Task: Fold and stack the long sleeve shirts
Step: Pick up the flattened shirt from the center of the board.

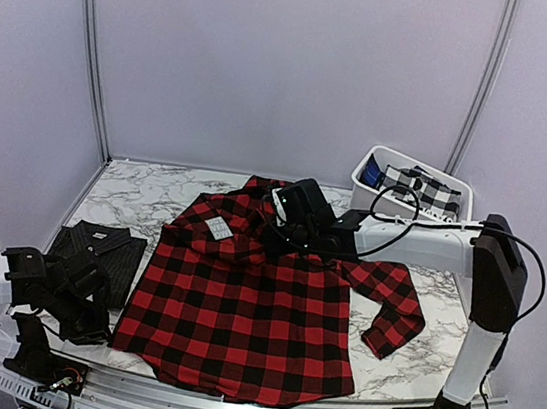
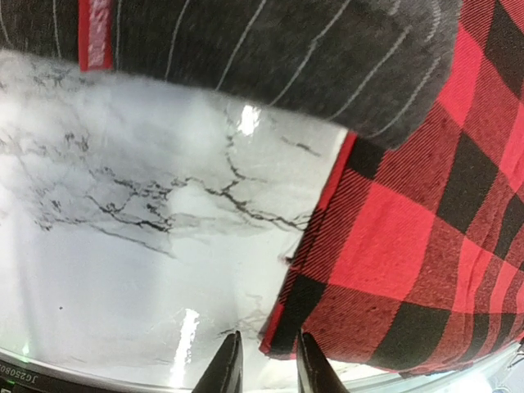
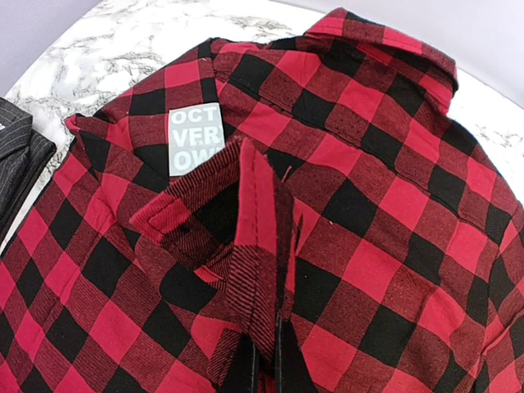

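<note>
Clamped tight with the right tool (image 3: 266, 370) on a raised fold of the red-and-black flannel shirt (image 1: 249, 312), spread across the desk (image 1: 143, 198), probably to draw a sleeve inward. Narrowed with the left tool (image 2: 268, 372) around its hem corner; cannot tell whether gripped. Leaving the folded black pinstriped shirt (image 1: 96, 252) alongside, presumably as the stack's base.

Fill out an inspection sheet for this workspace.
Surface: marble table, white with grey veins.
Job's things: red-and-black flannel shirt spread out in the middle; black pinstriped shirt folded to its left.
Clutter: white bin at back right, holding a black-and-white checked cloth.
Tools: right tool shut on a raised fold of the flannel; left tool astride the flannel's hem corner, grip unclear.
Cables: black cable looping over the right arm.
Surroundings: plain pale walls.
</note>
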Available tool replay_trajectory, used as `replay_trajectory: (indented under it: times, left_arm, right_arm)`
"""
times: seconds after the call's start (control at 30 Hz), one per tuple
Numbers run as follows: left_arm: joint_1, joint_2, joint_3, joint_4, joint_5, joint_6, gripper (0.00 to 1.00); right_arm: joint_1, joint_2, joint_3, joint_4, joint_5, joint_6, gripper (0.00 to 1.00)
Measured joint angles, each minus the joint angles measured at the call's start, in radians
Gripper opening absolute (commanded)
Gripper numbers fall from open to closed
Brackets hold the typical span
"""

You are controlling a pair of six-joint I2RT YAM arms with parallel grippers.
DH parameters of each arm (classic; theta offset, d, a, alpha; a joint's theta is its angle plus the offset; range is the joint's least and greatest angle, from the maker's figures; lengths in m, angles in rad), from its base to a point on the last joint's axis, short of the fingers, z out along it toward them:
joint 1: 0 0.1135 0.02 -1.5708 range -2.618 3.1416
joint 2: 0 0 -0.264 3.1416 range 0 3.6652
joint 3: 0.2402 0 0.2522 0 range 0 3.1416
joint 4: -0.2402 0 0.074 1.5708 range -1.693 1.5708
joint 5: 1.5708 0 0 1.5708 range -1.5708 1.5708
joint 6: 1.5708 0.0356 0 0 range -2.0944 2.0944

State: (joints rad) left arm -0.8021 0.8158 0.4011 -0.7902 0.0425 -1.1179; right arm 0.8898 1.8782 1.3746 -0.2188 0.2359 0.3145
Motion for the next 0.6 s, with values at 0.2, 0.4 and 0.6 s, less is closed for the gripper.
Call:
replay_trajectory:
  times: [0.2, 0.4, 0.6]
  left_arm:
    - [-0.035, -0.007, -0.018, 0.0, -0.007, -0.054, 0.21]
    - [-0.044, -0.007, -0.031, 0.012, -0.018, -0.073, 0.2]
    - [-0.054, -0.001, -0.045, 0.058, -0.036, -0.078, 0.1]
  right_arm:
    - [0.0, 0.0, 0.001, 0.002, -0.006, 0.0, 0.0]
    - [0.0, 0.0, 0.004, 0.002, -0.011, 0.0, 0.0]
    - [0.0, 0.0, 0.021, 0.002, -0.011, 0.0, 0.0]
